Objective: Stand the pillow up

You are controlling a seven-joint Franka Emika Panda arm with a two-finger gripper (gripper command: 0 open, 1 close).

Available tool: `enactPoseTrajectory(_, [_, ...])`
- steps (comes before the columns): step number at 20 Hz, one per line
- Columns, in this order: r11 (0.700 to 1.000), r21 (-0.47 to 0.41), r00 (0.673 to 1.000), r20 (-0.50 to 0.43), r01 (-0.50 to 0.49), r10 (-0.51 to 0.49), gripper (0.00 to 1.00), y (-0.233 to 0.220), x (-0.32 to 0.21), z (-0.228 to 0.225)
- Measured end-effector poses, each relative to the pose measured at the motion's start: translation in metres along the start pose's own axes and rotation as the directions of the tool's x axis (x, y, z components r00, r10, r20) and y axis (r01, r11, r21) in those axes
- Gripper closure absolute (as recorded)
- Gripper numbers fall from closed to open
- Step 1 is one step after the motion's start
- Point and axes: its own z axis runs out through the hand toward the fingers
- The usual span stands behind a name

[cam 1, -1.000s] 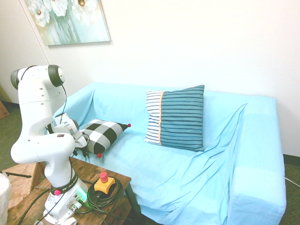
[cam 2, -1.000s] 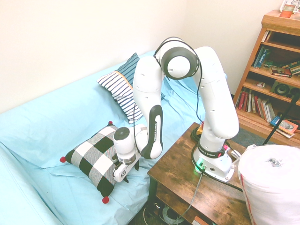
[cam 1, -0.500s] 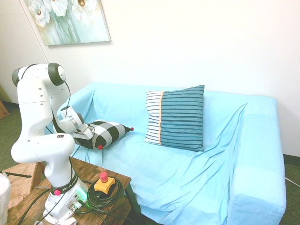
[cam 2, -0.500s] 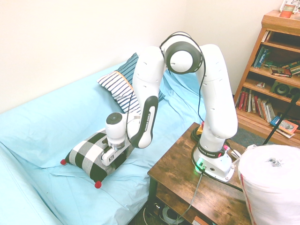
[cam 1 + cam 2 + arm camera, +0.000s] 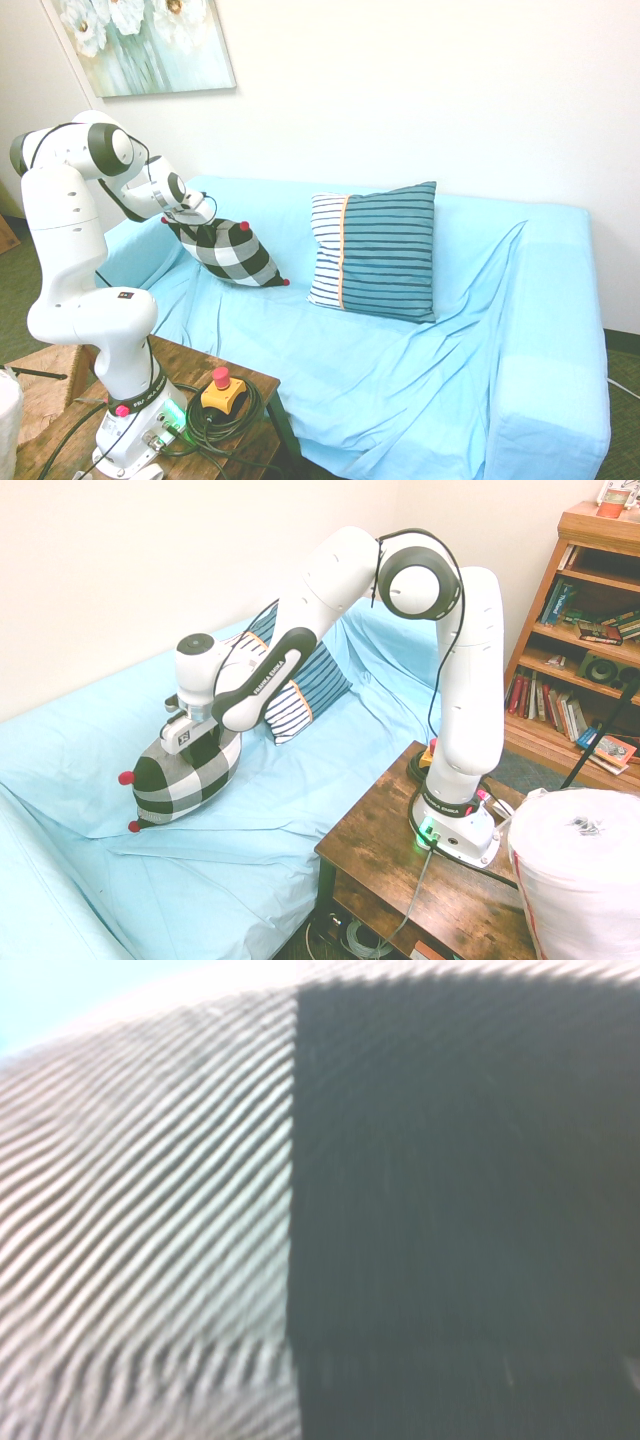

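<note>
A: Gripper [image 5: 192,748] state?
B: Pinching the pillow [image 5: 232,255] by its upper edge. Fingertips are hiding in the cloth.
A: Pillow location?
B: Left part of the blue sofa [image 5: 400,380], first exterior view. It's leaning, not standing square; lower edge is meeting the seat. Far lower corner isn't showing clearly.
A: Wrist view?
B: Blurring. Check cloth is filling nearly everything, pale blue peeking in at one corner.
A: Obstructions?
B: Robot arm [image 5: 300,630] is crossing in front of the striped pillow [image 5: 375,255] in the second exterior view. That one's leaning on the backrest, right of the check one, close by.
A: Rest?
B: Wooden table [image 5: 400,850] is sitting near side, carrying the red-and-yellow stop button [image 5: 222,390]. Second exterior view is cutting off the bookshelf [image 5: 575,635] and white bundle [image 5: 580,880]; first is cropping the painting [image 5: 150,45].
</note>
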Motion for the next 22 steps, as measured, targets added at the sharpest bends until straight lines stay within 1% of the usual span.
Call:
enactPoseTrajectory(3, [1.0, 0.029, 1.0, -0.023, -0.005, 0.006, 0.0, -0.034, 0.05, -0.01])
enactPoseTrajectory(6, [0.998, 0.053, 1.0, -0.02, -0.018, 0.019, 0.0, -0.063, 0.088, -0.018])
enactPoseTrajectory(9, [0.997, 0.067, 1.0, -0.011, -0.027, 0.028, 0.0, -0.088, 0.107, -0.023])
enactPoseTrajectory(12, [0.997, 0.066, 0.999, 0.007, -0.036, 0.035, 0.0, -0.089, 0.111, -0.017])
enactPoseTrajectory(14, [0.998, 0.05, 0.999, 0.023, -0.035, 0.034, 0.0, -0.082, 0.11, -0.015])
enactPoseTrajectory(16, [0.999, 0.02, 0.999, 0.038, -0.025, 0.025, 0.0, -0.061, 0.111, -0.016])
enactPoseTrajectory(19, [1.0, -0.022, 0.998, 0.066, -0.005, 0.007, 0.0, -0.014, 0.13, -0.034])
enactPoseTrajectory(22, [0.999, -0.05, 0.998, 0.063, 0.018, -0.015, 0.0, 0.043, 0.154, -0.058])
